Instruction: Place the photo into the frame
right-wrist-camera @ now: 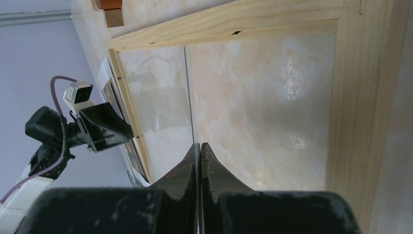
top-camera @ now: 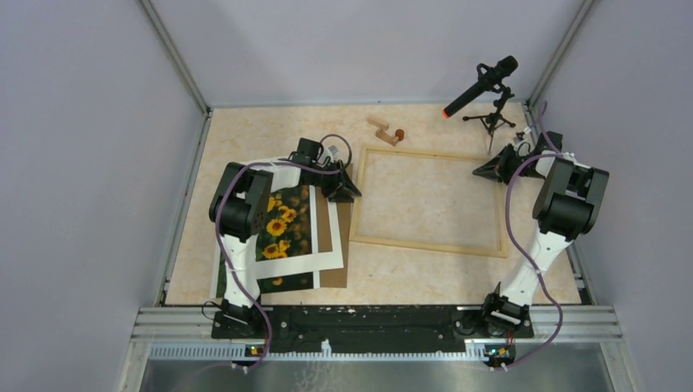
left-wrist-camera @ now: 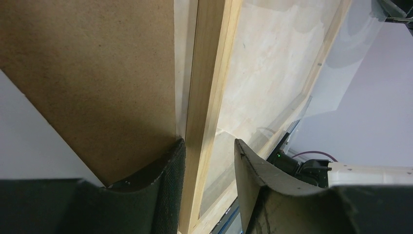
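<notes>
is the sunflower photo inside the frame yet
No, the photo lies outside the frame, off to its left.

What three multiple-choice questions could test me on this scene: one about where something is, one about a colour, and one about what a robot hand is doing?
1. Where does the photo lie?
A) inside the frame
B) left of the frame, outside it
C) beside the microphone

2. What colour are the flowers in it?
A) yellow-orange
B) blue
C) white

3. How do the fingers of the right hand stand?
A) wide apart
B) around a wooden block
C) pressed together

Answers: B, the frame's opening holds no picture; A, the blooms show yellow-orange on dark green; C, the wrist view shows no gap between them.
</notes>
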